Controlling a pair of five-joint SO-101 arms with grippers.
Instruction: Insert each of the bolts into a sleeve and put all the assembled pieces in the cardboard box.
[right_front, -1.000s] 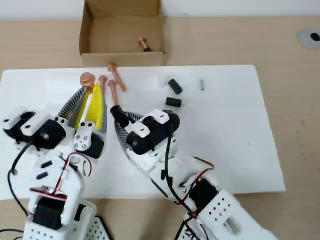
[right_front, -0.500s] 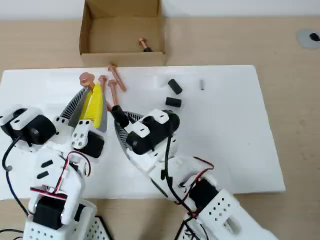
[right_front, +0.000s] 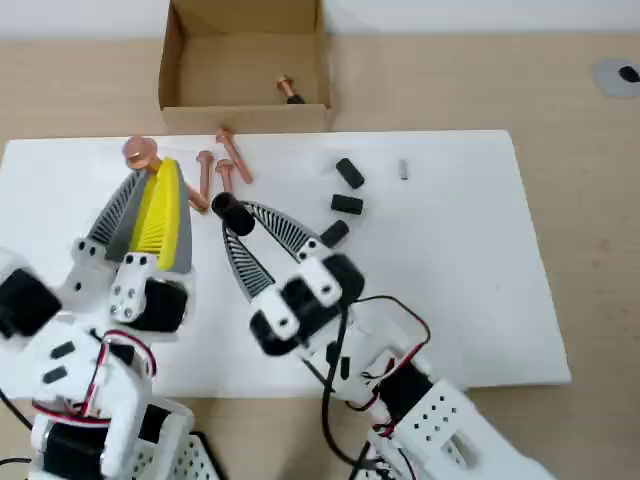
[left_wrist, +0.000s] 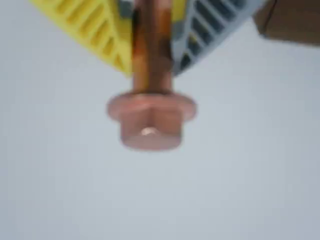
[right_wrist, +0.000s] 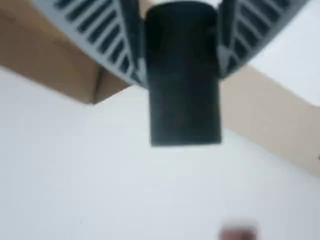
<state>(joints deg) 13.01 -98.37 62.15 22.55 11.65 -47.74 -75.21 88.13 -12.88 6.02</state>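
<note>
- I have my left arm stretched across the white mat (right_front: 450, 300). The left gripper (right_front: 152, 168) has its yellow and grey fingers clamped on a copper flanged bolt (right_front: 139, 152), head outward, near the mat's far edge.
- My right arm reaches alongside it. The right gripper (right_front: 236, 218) has its grey ribbed fingers closed on a black cylindrical sleeve (right_front: 229, 212), just beside the loose copper bolts (right_front: 226, 172).
- The open cardboard box (right_front: 245, 118) sits just beyond the mat and holds one bolt-and-sleeve piece (right_front: 289, 89).
- Three spare black sleeves (right_front: 349, 172) lie loose on the mat.
</note>
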